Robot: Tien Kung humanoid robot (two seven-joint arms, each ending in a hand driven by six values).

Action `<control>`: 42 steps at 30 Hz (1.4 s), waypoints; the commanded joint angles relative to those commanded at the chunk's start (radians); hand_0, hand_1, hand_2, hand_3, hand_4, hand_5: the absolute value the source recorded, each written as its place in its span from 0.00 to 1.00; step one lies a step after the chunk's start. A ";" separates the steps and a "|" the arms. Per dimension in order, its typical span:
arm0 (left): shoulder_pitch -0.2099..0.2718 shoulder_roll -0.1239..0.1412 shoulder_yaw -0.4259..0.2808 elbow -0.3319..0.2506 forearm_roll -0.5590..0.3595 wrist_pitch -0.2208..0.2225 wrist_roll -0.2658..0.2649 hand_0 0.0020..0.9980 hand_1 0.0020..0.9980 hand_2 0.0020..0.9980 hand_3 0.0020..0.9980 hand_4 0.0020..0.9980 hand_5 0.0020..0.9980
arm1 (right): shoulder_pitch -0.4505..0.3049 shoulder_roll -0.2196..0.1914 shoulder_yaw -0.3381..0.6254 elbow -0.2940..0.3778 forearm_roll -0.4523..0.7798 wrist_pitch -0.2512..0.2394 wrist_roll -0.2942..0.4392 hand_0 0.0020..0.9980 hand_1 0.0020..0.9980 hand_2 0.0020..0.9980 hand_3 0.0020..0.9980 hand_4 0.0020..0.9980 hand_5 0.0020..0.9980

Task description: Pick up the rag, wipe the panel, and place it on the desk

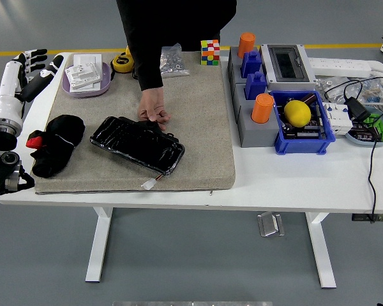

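Mat (204,127) lay on table (293,185), left of centre. On mat: rag (51,145) at left end, panel (138,143) just right of it. Person's hand (153,113) touched panel's far edge. Cube (210,52) at mat's far edge. Bin (303,124) right of mat, ball (297,113) inside.

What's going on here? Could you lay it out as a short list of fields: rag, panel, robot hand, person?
rag: black rag with a red tag, lying on the beige mat, left of the panel
panel: glossy black panel flat on the mat
left hand: left hand open, raised over the table's left edge, holding nothing
right hand: not in view
person: person's hand rests on the panel's far edge
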 joint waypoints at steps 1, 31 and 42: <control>0.002 -0.001 -0.004 -0.002 -0.017 -0.001 -0.008 0.47 0.71 0.74 0.76 0.88 0.69 | 0.000 0.000 0.000 0.000 0.000 0.000 0.000 0.71 0.58 0.65 0.58 1.00 0.53; 0.091 0.027 -0.072 -0.047 -0.503 -0.213 -0.187 0.46 0.62 0.66 0.68 0.86 0.62 | 0.012 0.006 -0.036 -0.012 0.013 -0.006 -0.007 0.71 0.58 0.65 0.58 1.00 0.53; 0.101 0.049 -0.075 -0.043 -0.508 -0.212 -0.193 0.46 0.62 0.66 0.67 0.86 0.61 | 0.016 0.003 -0.069 -0.019 0.030 -0.003 -0.011 0.71 0.58 0.65 0.58 1.00 0.53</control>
